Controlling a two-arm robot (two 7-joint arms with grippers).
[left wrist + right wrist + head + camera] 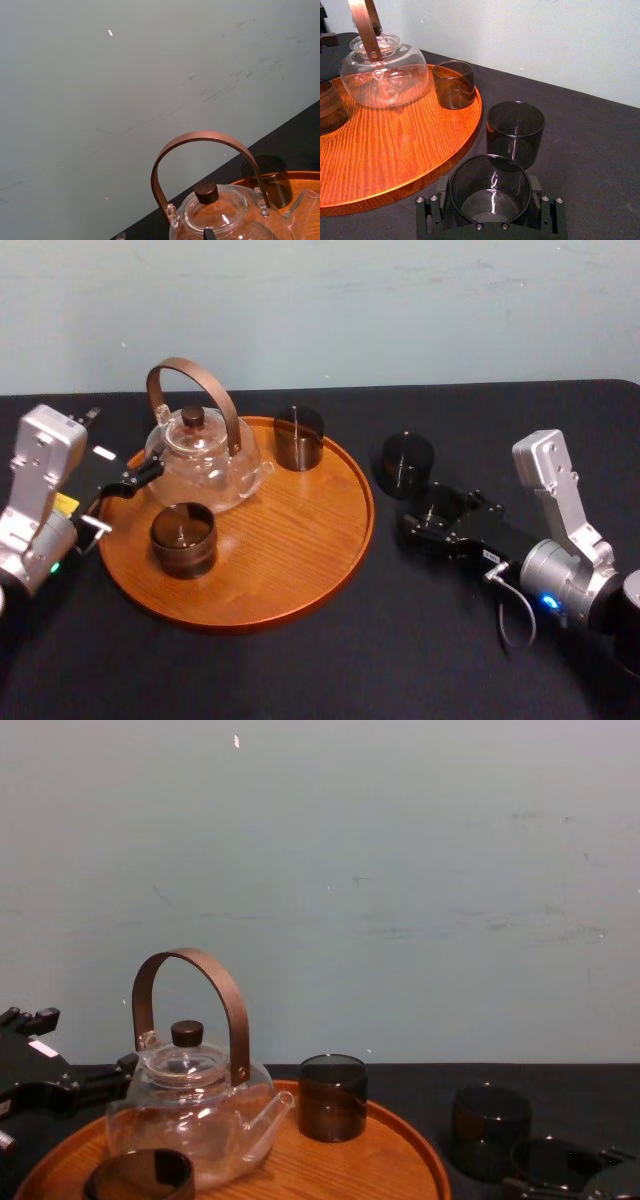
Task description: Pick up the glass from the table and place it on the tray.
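Four cams, one tabletop, tray [300, 570] at centre.
Head: high, looks fwd & down, mid-range, takes in most of the table [300, 670]. Chest: lower, looks level across to the wall [400, 870], side-on. L wrist: v. close to teapot [220, 215], tilted up at wall. R wrist: low, close, looks over right gripper [490, 192] open round a glass [470, 185], twd tray. All four share teapot & tumbler [299, 437] at tray's far rim.

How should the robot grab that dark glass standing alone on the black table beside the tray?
By its straight side wall, about mid-height, coming level from the robot's right: the glass stands upright, its round wall fits between two fingers, and the tray lies close on its left. The right gripper, nearest it, is open around a second glass; the left gripper sits by the teapot.
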